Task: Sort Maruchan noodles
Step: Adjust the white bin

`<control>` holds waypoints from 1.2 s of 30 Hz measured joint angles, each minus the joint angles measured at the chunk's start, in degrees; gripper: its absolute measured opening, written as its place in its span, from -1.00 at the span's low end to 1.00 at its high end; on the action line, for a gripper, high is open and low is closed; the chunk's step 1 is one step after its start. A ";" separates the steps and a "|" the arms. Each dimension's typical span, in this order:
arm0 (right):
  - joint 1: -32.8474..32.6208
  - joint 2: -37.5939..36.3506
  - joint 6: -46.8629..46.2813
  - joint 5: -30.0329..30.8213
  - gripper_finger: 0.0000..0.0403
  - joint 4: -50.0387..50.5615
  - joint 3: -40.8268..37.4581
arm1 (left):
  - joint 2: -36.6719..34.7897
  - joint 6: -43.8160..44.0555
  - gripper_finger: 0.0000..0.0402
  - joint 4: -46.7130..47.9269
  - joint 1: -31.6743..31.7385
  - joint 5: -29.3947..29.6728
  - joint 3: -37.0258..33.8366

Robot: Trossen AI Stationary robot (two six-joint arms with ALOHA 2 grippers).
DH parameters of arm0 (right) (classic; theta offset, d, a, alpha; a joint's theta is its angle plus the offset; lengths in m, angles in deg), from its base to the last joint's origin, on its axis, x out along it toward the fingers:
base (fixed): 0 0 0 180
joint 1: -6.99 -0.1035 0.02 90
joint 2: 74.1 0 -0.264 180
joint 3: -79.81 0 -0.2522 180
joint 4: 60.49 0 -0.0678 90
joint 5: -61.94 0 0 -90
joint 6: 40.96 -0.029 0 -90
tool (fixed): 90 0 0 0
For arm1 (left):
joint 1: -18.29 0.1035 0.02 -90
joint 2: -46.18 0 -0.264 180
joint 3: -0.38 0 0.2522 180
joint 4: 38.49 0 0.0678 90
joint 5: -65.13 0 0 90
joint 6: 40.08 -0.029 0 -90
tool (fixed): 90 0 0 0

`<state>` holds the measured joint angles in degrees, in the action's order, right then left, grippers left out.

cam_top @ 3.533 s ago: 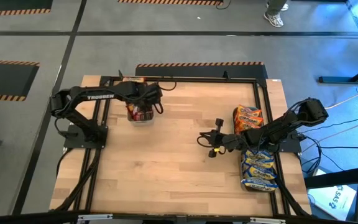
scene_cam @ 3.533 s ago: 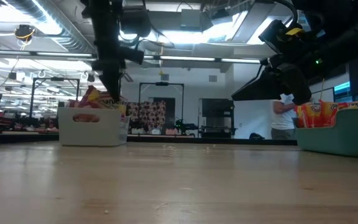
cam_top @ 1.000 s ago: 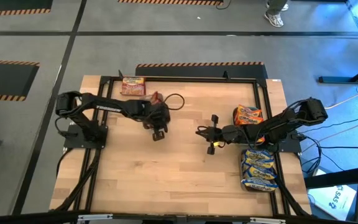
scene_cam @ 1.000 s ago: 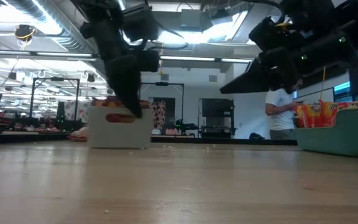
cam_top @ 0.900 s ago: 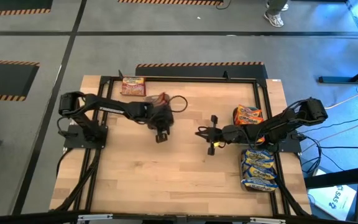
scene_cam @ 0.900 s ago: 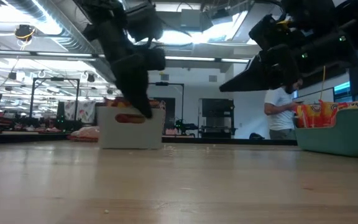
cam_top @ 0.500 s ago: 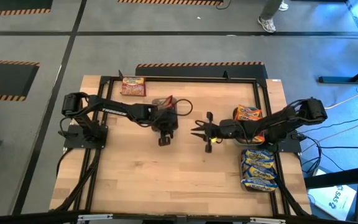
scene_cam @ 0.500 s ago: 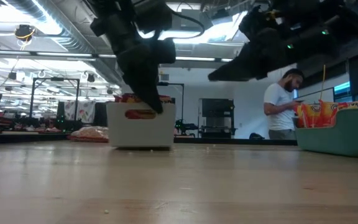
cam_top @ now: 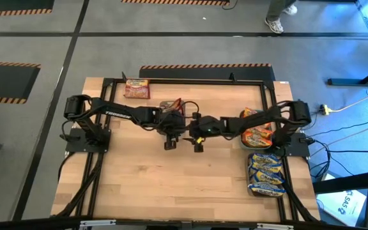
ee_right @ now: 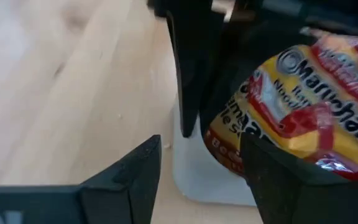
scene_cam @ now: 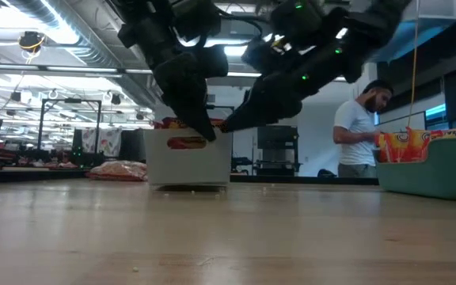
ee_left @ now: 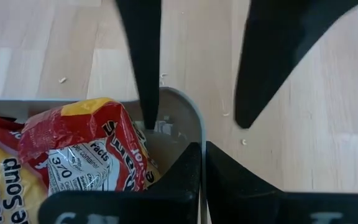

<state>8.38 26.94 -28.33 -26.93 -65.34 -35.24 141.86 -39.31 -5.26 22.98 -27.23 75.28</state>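
The wooden table (cam_top: 171,185) carried both arms meeting mid-table. The left gripper (cam_top: 169,137) stayed pinched on the grey tray's (scene_cam: 188,162) wall after dragging it from the far-left corner; wrist views showed maroon-and-yellow noodles (ee_right: 303,112) inside. The right gripper (cam_top: 197,139), fingers apart, had reached it.

Maroon-and-yellow Maruchan noodles (cam_top: 171,105) lie in mid-table tray; perhaps 1 loose packet (cam_top: 137,89) at far edge.

One camera looks straight down on the whole pale wooden table (cam_top: 171,185). Another sits level at a table edge, facing the room. Both wrist cameras crowd the small grey plastic tray (ee_left: 191,124), which all views share.
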 joint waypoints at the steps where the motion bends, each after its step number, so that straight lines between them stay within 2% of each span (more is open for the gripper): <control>1: 0.32 0.79 0.47 -0.45 0.02 1.73 1.37 | 0.00 -0.07 -0.98 0.01 0.00 -0.03 0.00; 5: 1.34 2.75 1.88 -2.01 -0.07 8.01 5.08 | 0.00 -1.08 -0.98 0.02 -0.04 0.03 0.00; 9: 1.76 3.43 2.85 -4.37 -0.22 9.49 5.89 | 0.00 -1.34 -0.98 -0.18 -0.14 -0.14 0.00; 21: 1.63 3.80 6.19 -7.06 -0.95 9.53 5.87 | -0.02 -1.99 -0.98 -0.02 -0.15 0.02 -0.02; 27: 1.63 3.80 7.29 -7.18 -0.98 9.46 5.87 | -0.02 -1.99 -0.98 -0.20 -0.35 0.09 -0.02; 36: 1.57 3.69 8.41 -7.29 -0.99 8.81 6.03 | 0.00 -2.94 -0.95 8.23 -1.89 0.52 5.26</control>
<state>9.95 30.63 -19.93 -34.22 -56.53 -29.21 141.86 -42.25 2.97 21.09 -26.70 80.54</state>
